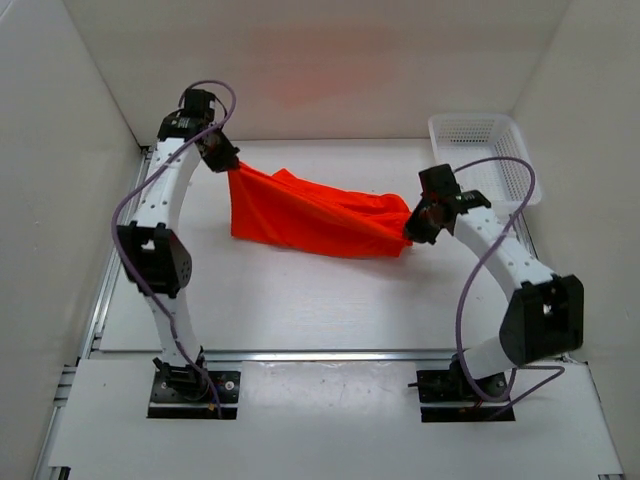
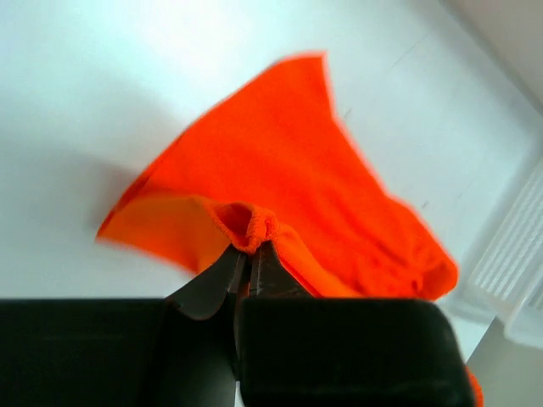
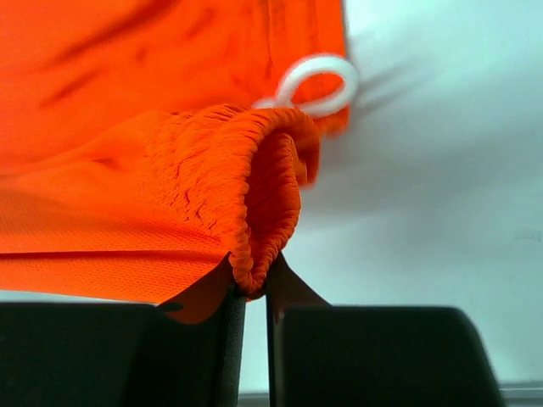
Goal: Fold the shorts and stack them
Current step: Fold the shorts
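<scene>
The bright orange-red shorts (image 1: 310, 215) hang stretched between my two grippers above the white table, sagging in the middle with their lower edge near the surface. My left gripper (image 1: 228, 163) is shut on a bunched hem at the cloth's left end; in the left wrist view the fingertips (image 2: 250, 246) pinch a small fold of the shorts (image 2: 288, 170). My right gripper (image 1: 410, 232) holds the right end. In the right wrist view its jaws (image 3: 254, 284) stand narrowly apart with the gathered elastic waistband (image 3: 254, 203) squeezed between the tips. A white drawstring loop (image 3: 318, 83) dangles beyond.
A white plastic basket (image 1: 480, 140) stands at the back right, just behind the right arm, and shows at the edge of the left wrist view (image 2: 517, 254). White walls close in the table (image 1: 300, 300) on the left, back and right.
</scene>
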`<state>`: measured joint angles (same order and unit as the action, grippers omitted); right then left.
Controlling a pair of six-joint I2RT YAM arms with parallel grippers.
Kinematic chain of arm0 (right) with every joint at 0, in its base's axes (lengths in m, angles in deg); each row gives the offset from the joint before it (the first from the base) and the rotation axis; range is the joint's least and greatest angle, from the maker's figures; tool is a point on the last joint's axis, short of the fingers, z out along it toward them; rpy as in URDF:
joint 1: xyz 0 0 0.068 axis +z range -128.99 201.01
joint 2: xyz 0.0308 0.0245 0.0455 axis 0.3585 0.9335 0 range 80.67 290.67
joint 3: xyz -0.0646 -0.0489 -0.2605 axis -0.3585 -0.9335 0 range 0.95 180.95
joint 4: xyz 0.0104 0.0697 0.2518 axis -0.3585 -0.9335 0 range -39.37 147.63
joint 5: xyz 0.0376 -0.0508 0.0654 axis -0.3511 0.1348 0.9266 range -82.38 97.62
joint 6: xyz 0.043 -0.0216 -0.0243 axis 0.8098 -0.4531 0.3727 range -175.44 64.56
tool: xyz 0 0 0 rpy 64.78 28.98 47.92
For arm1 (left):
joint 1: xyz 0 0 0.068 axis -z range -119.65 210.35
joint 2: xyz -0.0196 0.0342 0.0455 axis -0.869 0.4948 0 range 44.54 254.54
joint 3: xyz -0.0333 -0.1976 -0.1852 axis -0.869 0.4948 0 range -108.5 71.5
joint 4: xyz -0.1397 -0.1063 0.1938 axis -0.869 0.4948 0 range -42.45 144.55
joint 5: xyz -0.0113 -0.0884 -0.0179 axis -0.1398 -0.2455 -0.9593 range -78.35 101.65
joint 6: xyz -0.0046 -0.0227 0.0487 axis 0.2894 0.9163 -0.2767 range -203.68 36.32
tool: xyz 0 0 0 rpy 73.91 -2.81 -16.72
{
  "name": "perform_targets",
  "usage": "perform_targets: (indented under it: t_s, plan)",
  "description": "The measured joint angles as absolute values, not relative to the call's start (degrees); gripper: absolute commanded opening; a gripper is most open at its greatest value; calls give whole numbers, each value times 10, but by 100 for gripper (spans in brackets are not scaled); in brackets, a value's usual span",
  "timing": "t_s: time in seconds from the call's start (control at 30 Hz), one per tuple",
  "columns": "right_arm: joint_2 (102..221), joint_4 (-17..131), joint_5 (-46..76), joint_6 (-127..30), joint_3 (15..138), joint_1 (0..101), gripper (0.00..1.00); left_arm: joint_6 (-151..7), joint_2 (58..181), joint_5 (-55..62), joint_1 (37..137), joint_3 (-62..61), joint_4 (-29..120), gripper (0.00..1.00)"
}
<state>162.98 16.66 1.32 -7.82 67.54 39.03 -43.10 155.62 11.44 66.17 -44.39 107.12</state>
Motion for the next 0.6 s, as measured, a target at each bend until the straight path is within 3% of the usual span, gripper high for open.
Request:
perform_targets:
  t_s: [0.07,0.1,0.13,0.17,0.2,0.3,0.43,0.6]
  plan:
    - [1687,164,11,-90,731,373,1,-442,1638,107,664,-551,1084,10]
    - [1723,165,11,-95,765,364,13,-448,1681,102,665,-607,1080,14]
    - [1757,167,8,-102,801,356,29,-452,1733,93,665,-674,1082,34]
    - [1792,166,5,-109,840,349,47,-459,1781,85,665,-736,1073,81]
    - [1825,165,1,-113,877,342,72,-465,1821,81,665,-783,1065,100]
    - [1903,162,-9,-134,977,323,92,-467,1896,61,660,-838,1039,100]
    - [1898,171,-20,-148,969,320,94,-493,1881,63,654,-753,1024,100]
    - [1822,189,-20,-154,837,341,92,-534,1750,70,648,-561,1015,97]
